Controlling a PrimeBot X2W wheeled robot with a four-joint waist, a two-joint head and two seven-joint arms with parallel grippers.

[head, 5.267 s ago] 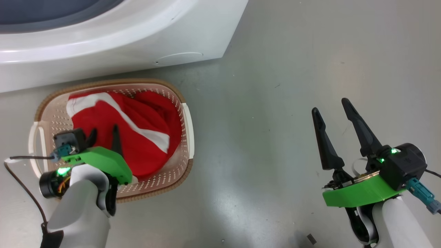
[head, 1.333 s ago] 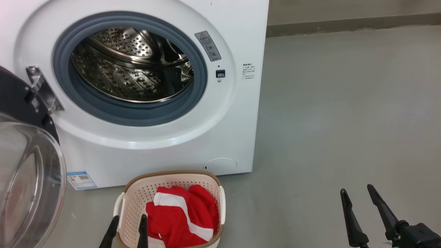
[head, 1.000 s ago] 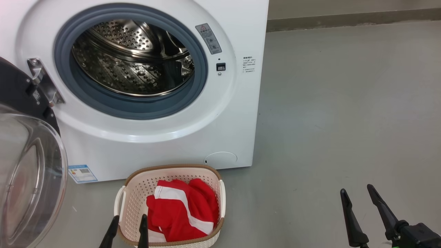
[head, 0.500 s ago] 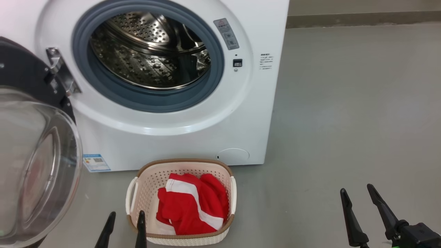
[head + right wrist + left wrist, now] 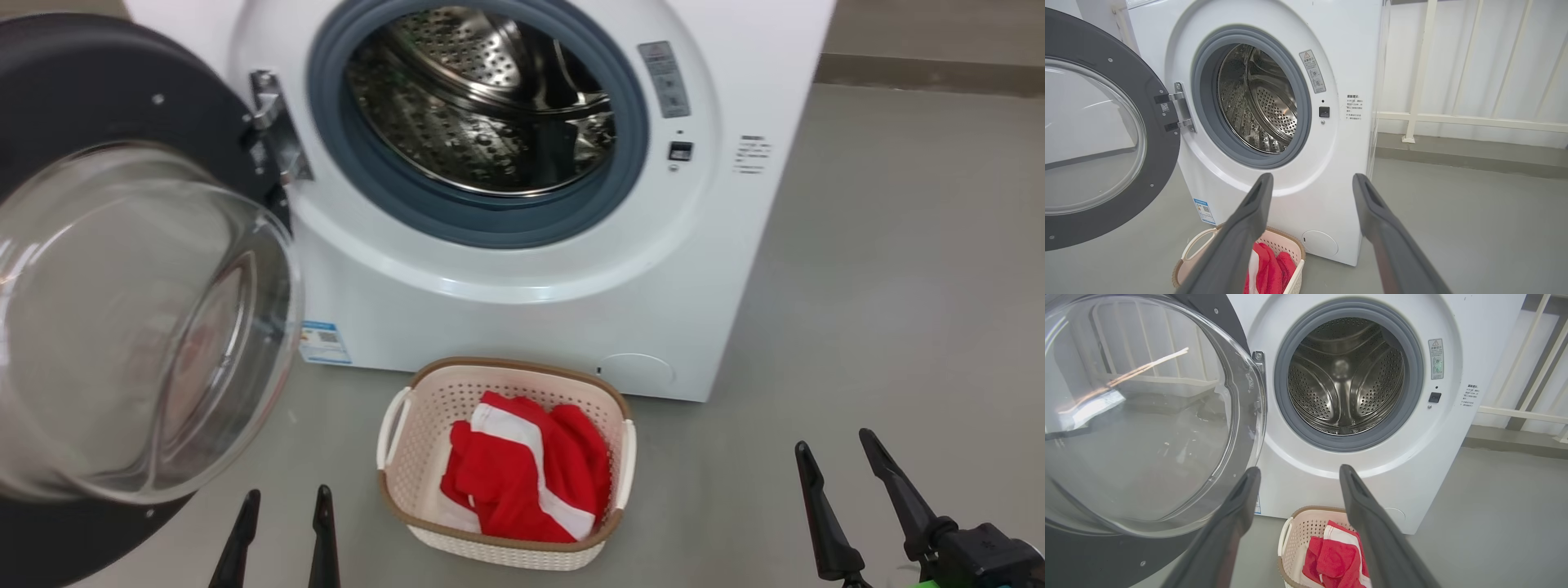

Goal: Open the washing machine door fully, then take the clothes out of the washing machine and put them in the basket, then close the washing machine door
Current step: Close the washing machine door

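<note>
The white washing machine (image 5: 522,310) stands before me with its steel drum (image 5: 482,98) bare inside. Its door (image 5: 122,269), black-rimmed with a bulging glass bowl, is swung wide open to the left on its hinge (image 5: 273,122). On the floor in front sits the cream basket (image 5: 408,425) holding the red clothes (image 5: 522,482) with white stripes. My left gripper (image 5: 286,498) is open with nothing in it, raised well above the floor, back from the basket. My right gripper (image 5: 837,453) is open too, over bare floor to the right. Both wrist views face the drum (image 5: 1345,375) (image 5: 1257,102) between open fingers.
Grey floor (image 5: 898,286) stretches to the right of the machine. A white railing (image 5: 1453,118) and pale wall run behind the machine's right side. The open door (image 5: 1139,416) takes up the space at the left, close to my left arm.
The head view has swung left and pulled back, bringing the open door more into view. Both grippers are open and have risen; the clothes lie in the basket as before.
</note>
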